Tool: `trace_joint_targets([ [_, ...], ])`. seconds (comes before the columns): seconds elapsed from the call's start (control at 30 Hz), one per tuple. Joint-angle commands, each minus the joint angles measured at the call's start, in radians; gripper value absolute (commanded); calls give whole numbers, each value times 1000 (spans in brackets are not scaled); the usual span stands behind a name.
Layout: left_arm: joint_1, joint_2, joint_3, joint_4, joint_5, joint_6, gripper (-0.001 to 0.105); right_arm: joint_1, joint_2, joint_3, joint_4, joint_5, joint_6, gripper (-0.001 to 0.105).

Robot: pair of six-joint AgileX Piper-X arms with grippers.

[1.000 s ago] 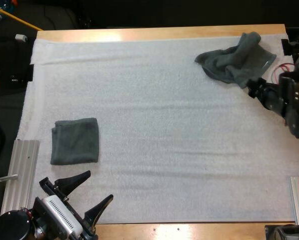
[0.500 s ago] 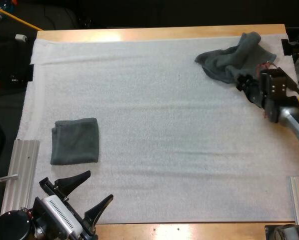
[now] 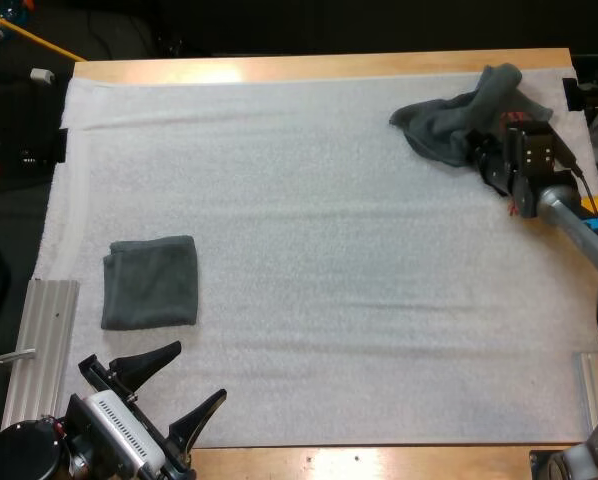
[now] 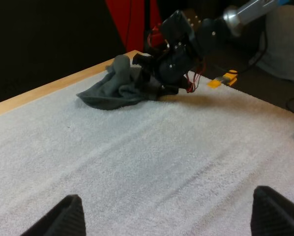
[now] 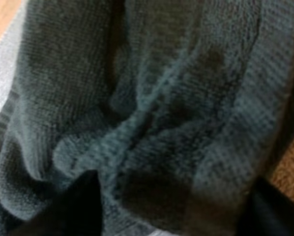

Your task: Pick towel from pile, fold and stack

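A crumpled dark grey-green towel (image 3: 454,122) lies at the far right of the white mat (image 3: 329,250). My right gripper (image 3: 478,152) is down on the towel's near right side, and the other arm's camera finds that right gripper (image 4: 148,74) against the crumpled towel (image 4: 112,88). Close up, the towel (image 5: 152,98) lies between the right gripper's (image 5: 176,206) spread black fingers (image 5: 80,199), so it is open. A folded towel (image 3: 150,282) rests flat at the near left. My left gripper (image 3: 176,385) hovers open over the mat's near edge, just short of the folded towel.
A metal rail (image 3: 39,350) runs along the mat's near left side, another metal rail (image 3: 597,395) at the near right. Wooden table edge (image 3: 319,66) borders the far side behind the crumpled towel.
My right gripper has moved away from the table's right edge, up and left onto the crumpled towel. The left arm and the folded towel have stayed put.
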Motion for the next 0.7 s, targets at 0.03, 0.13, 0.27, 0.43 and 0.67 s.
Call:
trace_joint_targets([
  [0.03,-4,3,-7,5,7,-9,66,-9,4,-17,-8,-5,28,37],
  [0.13,-4,3,-7,5,7,-9,66,-19,12,-17,-2,-32,51,21],
  [0.27,-4,3,-7,5,7,-9,66,-21,7,-17,9,-131,36,0],
  [0.43,-4,3,-7,5,7,-9,66,2,-70,-17,41,-170,-142,0],
  [0.67,-4,3,-7,5,7,-9,66,59,-295,-17,191,-35,-432,0],
])
